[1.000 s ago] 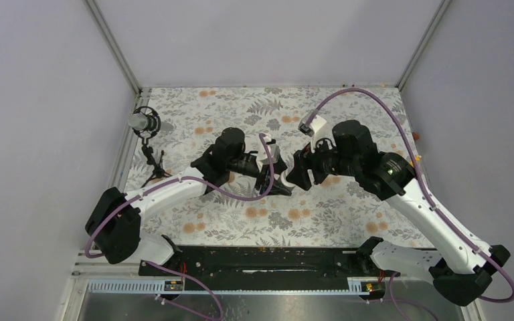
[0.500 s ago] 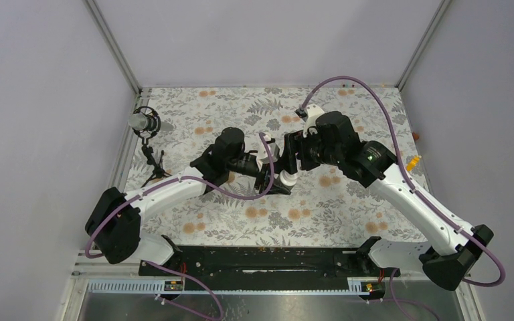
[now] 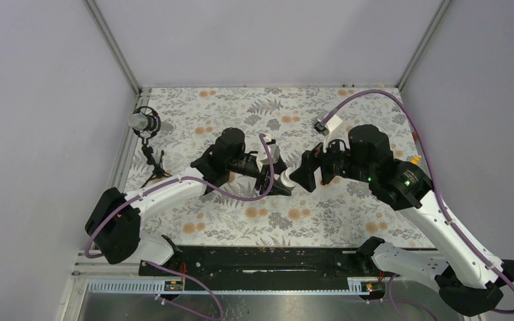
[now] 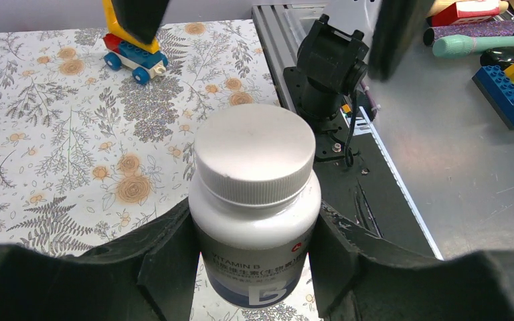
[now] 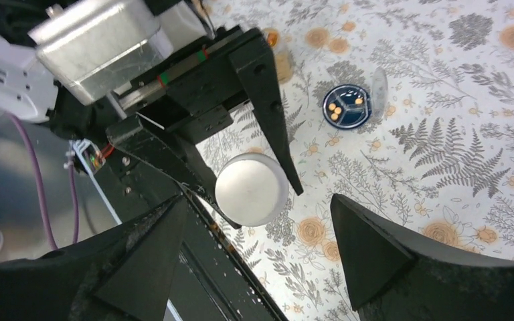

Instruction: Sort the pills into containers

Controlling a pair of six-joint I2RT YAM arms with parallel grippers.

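Note:
A white bottle (image 4: pixel 254 221) with a white ribbed cap (image 4: pixel 254 150) and a blue "VITAMIN B" label is held off the table, my left gripper (image 4: pixel 251 234) shut on its body. In the top view the bottle (image 3: pixel 285 178) lies sideways with its cap toward my right gripper (image 3: pixel 306 175). That gripper (image 5: pixel 258 200) is open, and the cap (image 5: pixel 251 189) shows between its fingers at a short distance. A small dark round container (image 5: pixel 347 105) with its clear lid (image 5: pixel 377 85) flipped open lies on the cloth, orange pills (image 5: pixel 335 111) inside.
A colourful toy-brick car (image 4: pixel 134 53) stands on the floral cloth (image 3: pixel 241 214). At the left edge is a microphone on a small tripod (image 3: pixel 144 124). A small orange piece (image 3: pixel 413 161) lies by the right edge. The black base rail (image 3: pixel 261 257) runs along the near side.
Half a second ago my right gripper was up against the bottle's cap. It has drawn back to the right and its jaws stand wider. The left arm and bottle have not moved.

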